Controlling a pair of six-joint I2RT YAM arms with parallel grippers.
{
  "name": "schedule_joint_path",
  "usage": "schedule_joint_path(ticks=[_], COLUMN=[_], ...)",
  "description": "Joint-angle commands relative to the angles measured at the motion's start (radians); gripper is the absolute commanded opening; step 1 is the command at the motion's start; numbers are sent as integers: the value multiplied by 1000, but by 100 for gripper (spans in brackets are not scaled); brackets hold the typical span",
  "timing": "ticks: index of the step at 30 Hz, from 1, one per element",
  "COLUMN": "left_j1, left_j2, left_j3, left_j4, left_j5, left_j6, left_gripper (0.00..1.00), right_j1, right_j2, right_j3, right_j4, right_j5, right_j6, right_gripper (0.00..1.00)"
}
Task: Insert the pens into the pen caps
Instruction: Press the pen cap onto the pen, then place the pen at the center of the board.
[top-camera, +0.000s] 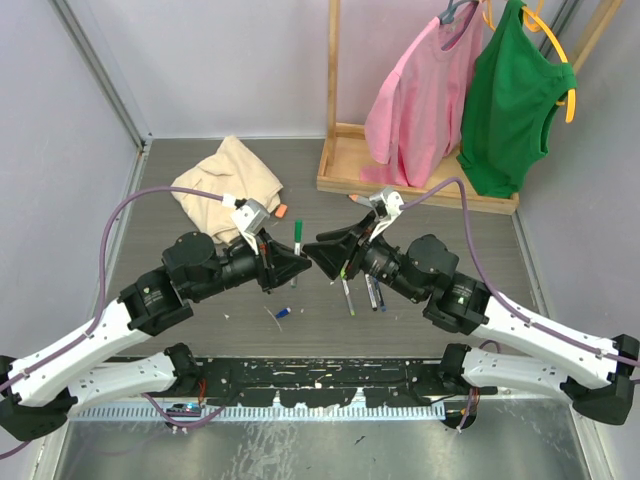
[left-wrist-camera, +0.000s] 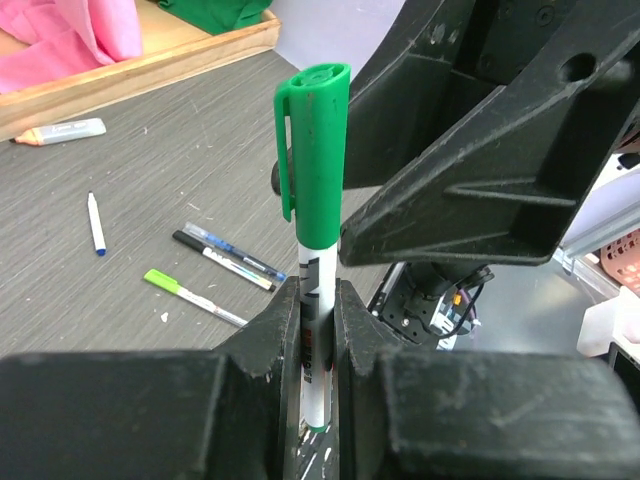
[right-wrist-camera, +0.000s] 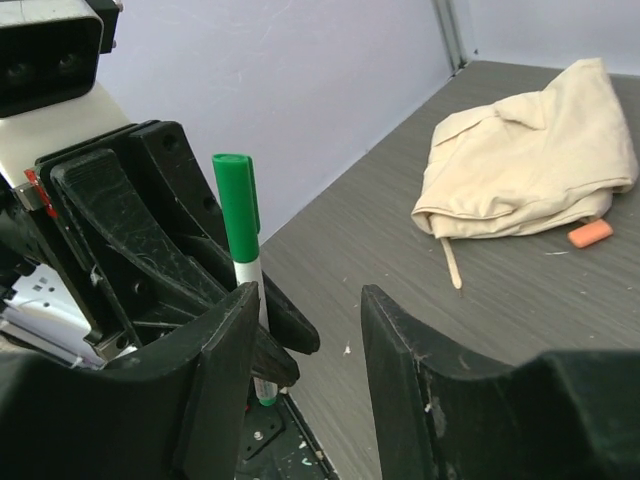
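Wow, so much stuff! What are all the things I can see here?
green-capped pen: one, white barrel, upright in the left pincer
loose pens: four, green-tipped, black, blue, blue-tipped white, lying on the table
grey marker: one, orange tip, by the wooden rack
cloth: one, beige, far left
orange cap: one, beside the cloth
stick: one, tan, at the cloth's edge
shirts: two, pink and green, hanging on the rack
left pincer: black, shut on the green-capped pen
right pincer: black, open
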Motion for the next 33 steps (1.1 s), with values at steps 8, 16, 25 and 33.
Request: schedule_joint_path(ticks=[8, 16, 25, 33], left_j1=[6, 6, 6, 5], left_j2=[-6, -10, -22, -56], left_j3=[-4, -10, -24, -38], left_j4=[93, 103, 99, 40], left_j5=[22, 20, 10, -68], left_j6=[-18, -24, -30, -42], left_gripper=[0, 0, 5, 37], right_j1=[-1, -1, 0, -2], right_j2=[43, 66, 84, 68], right_j3=[0, -3, -13, 3], right_j4=[156, 132, 126, -1], right_j5=[-104, -88, -83, 103], right_j6=[82, 104, 119, 137], right_gripper=[48, 34, 8, 0])
